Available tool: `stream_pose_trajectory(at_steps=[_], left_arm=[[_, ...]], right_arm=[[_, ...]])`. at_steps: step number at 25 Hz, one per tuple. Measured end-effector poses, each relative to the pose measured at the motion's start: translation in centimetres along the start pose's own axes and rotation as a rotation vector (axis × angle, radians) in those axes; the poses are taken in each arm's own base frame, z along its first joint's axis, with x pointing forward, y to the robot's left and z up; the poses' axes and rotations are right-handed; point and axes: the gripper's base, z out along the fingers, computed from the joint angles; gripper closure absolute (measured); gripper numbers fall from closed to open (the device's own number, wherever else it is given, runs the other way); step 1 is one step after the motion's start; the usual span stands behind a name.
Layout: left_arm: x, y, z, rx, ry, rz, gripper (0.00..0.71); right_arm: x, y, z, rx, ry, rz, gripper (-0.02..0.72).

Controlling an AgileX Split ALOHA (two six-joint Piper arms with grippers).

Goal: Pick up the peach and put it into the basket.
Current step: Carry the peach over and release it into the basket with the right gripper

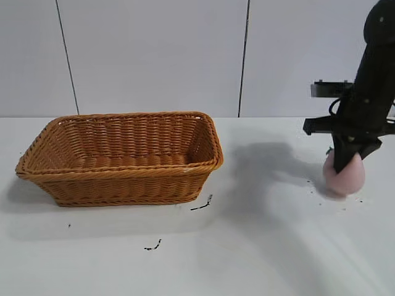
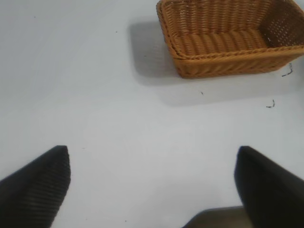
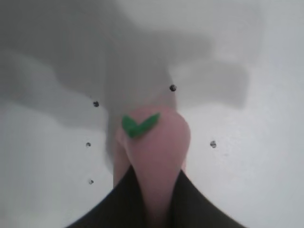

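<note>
The pale pink peach [image 1: 345,176] sits low over the white table at the far right, squeezed between the black fingers of my right gripper [image 1: 342,161]. In the right wrist view the peach [image 3: 156,147] shows a small green leaf on top, and the gripper [image 3: 156,199] is shut on it. The orange-brown wicker basket [image 1: 123,185] stands at the left of the table, well apart from the peach. It holds nothing that I can see. My left gripper [image 2: 152,185] is open and empty over bare table, with the basket [image 2: 228,66] farther off.
Small dark marks lie on the table in front of the basket [image 1: 202,205] and nearer the front [image 1: 153,246]. Dark specks dot the table round the peach [image 3: 213,144]. A grey panelled wall stands behind the table.
</note>
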Motion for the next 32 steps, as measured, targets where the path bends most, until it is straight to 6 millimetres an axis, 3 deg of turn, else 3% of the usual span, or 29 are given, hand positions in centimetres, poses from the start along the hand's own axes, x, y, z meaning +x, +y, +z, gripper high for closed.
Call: stream_pose_trajectory(at_steps=[4, 9, 13, 16, 20, 23, 29, 32], left_arm=[[0.0, 0.0, 0.0, 0.0, 0.0, 0.0, 0.018], [0.0, 0.0, 0.0, 0.0, 0.0, 0.0, 0.018], [0.0, 0.0, 0.0, 0.0, 0.0, 0.0, 0.018], [0.0, 0.0, 0.0, 0.0, 0.0, 0.0, 0.018], [0.0, 0.0, 0.0, 0.0, 0.0, 0.0, 0.018], [0.0, 0.0, 0.0, 0.0, 0.0, 0.0, 0.018], [0.0, 0.0, 0.0, 0.0, 0.0, 0.0, 0.018], [0.0, 0.0, 0.0, 0.0, 0.0, 0.0, 0.018]], right_arm=[[-1.5, 3.3, -2.4, -0.005, -0.07, -0.08, 0.678], [-2.7, 9.4, -5.1, -0.043, -0.181, -0.19, 0.678], [-2.8, 14.9, -5.7, -0.089, -0.231, -0.298, 0.678], [-2.5, 19.1, -4.8, -0.124, -0.247, -0.38, 0.678], [-1.6, 24.1, -1.5, -0.162, -0.238, -0.48, 0.678], [-1.1, 26.5, 2.2, -0.174, -0.218, -0.53, 0.678], [-0.5, 27.7, 9.8, -0.177, -0.162, -0.536, 0.671], [-0.2, 27.8, 11.9, -0.179, -0.137, -0.534, 0.597]])
